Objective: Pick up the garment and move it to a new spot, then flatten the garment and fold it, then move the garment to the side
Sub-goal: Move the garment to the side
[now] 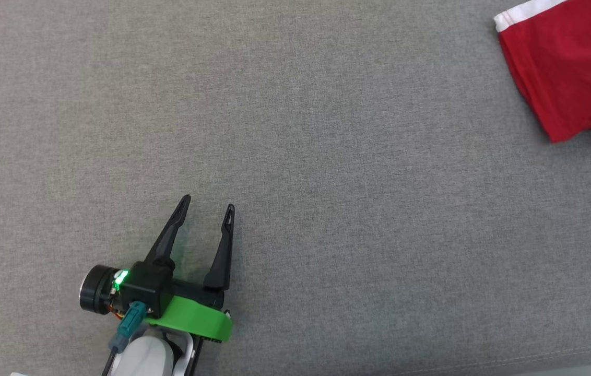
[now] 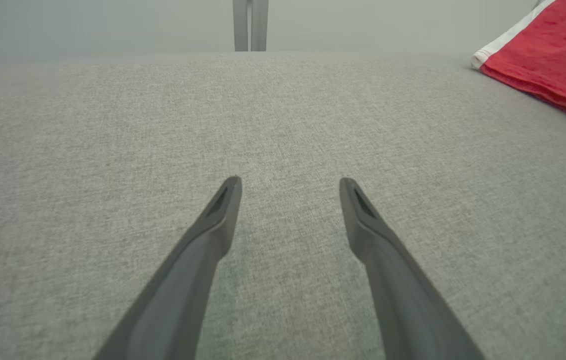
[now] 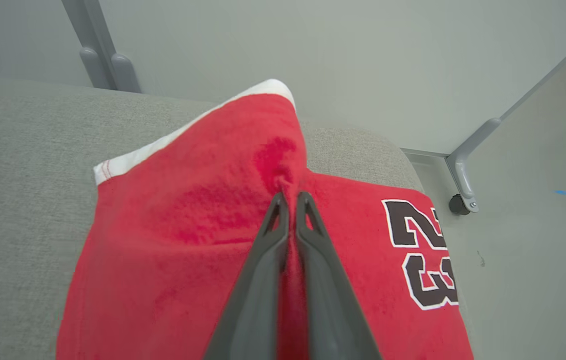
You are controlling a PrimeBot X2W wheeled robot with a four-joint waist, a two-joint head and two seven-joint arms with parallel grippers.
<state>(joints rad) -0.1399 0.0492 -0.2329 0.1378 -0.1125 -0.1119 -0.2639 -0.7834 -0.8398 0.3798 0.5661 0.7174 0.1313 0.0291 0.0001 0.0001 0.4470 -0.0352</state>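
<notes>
The garment [image 1: 567, 68] is red with a white hem and lies at the far right of the grey cushioned surface [image 1: 327, 183]. From the left wrist, the garment [image 2: 548, 55] shows at the top right, well away from my left gripper [image 2: 290, 182], which stands open over bare fabric. That left gripper [image 1: 208, 204] sits low and left in the head view. My right gripper [image 3: 289, 197] is shut on a pinched fold of the garment [image 3: 188, 225], which is lifted into a peak and bears a black number 23 [image 3: 423, 250].
The cushion's right end drops off to a pale floor [image 3: 538, 250] where a castor [image 3: 458, 204] on a grey frame leg stands. Grey posts [image 3: 108, 60] rise behind the far edge. The front edge runs along the lower right of the head view.
</notes>
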